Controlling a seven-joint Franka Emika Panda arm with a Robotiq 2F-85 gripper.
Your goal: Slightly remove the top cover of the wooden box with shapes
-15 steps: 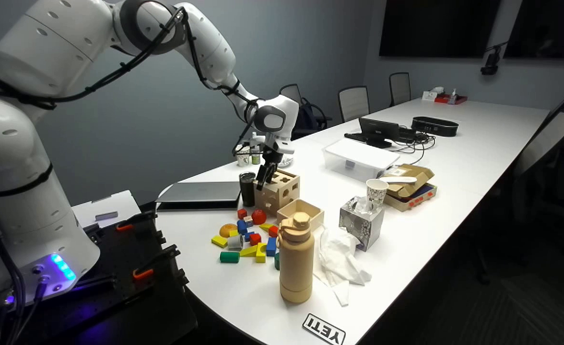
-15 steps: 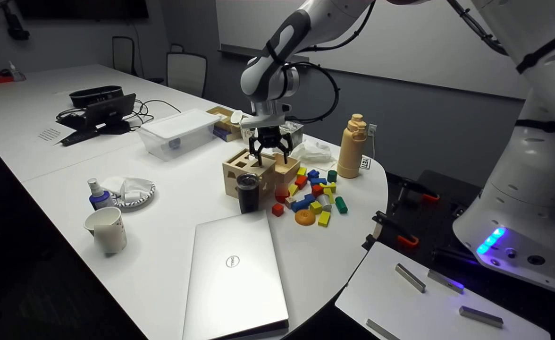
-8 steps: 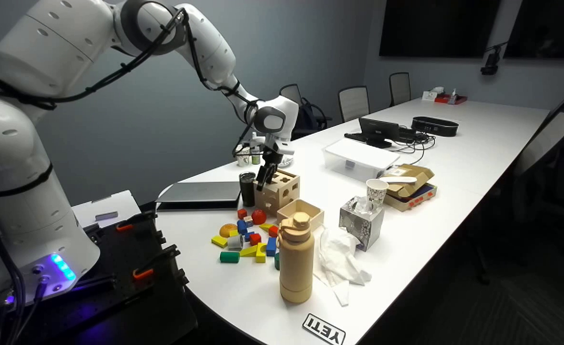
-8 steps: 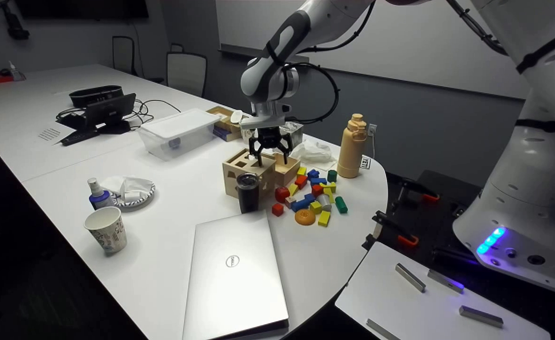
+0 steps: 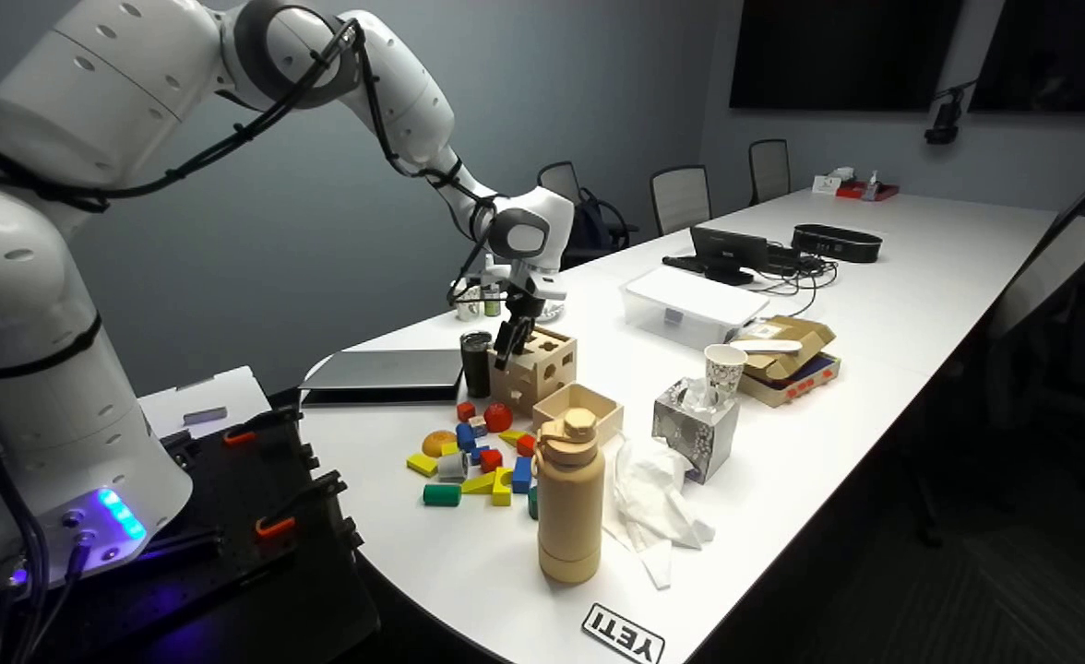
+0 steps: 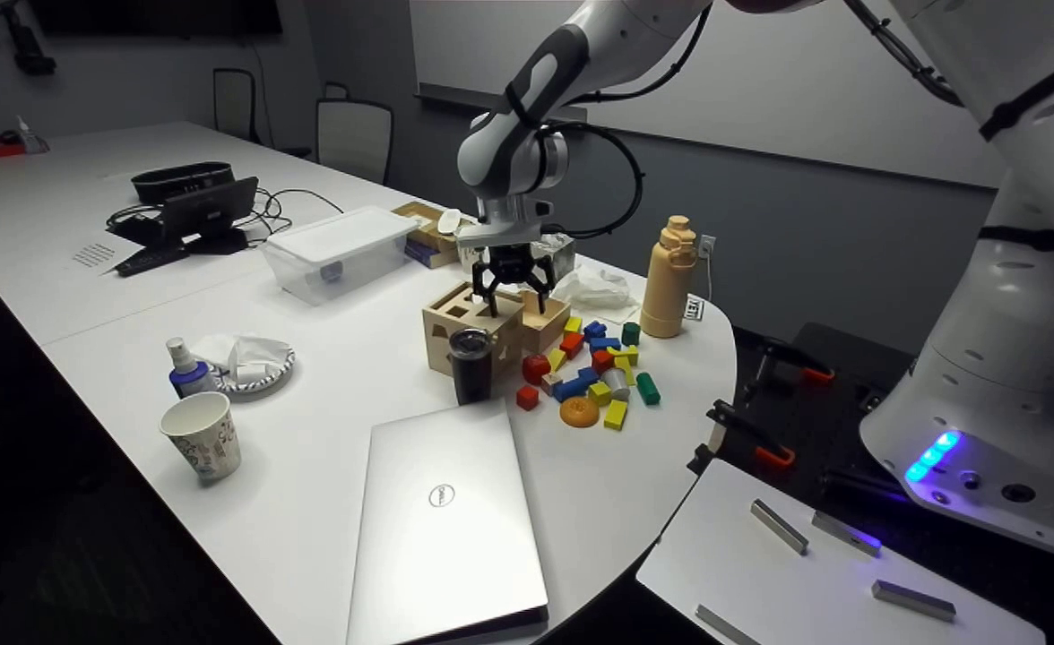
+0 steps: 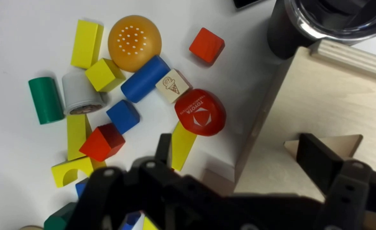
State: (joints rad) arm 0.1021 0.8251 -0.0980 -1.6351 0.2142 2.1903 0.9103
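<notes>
The wooden box with shapes (image 5: 515, 395) is a pale cube with dark cut-outs, standing on the table; it also shows in an exterior view (image 6: 442, 360). Its top cover (image 7: 328, 105) lies on it as a flat pale panel with a triangular cut-out, seen large at the right of the wrist view. My gripper (image 7: 236, 140) is open and points down, straddling the box's edge. One finger (image 7: 317, 163) overlaps the triangular cut-out; I cannot tell whether its tip is inside. The other finger (image 7: 164, 148) hangs outside the box, above the toy pieces. Nothing is held.
A black tumbler (image 6: 471, 372) stands close against the box, with a closed laptop (image 6: 446, 528) beyond. An open wooden tray (image 5: 602, 420) sits beside the box. Several coloured blocks, a red ball-like piece (image 7: 200, 111) and an orange dome (image 7: 134, 43) lie near. A tan bottle (image 5: 570, 507) stands farther off.
My gripper has come down very slightly over the box. Its fingers stay open, and the box, cover and other objects have not visibly moved.
</notes>
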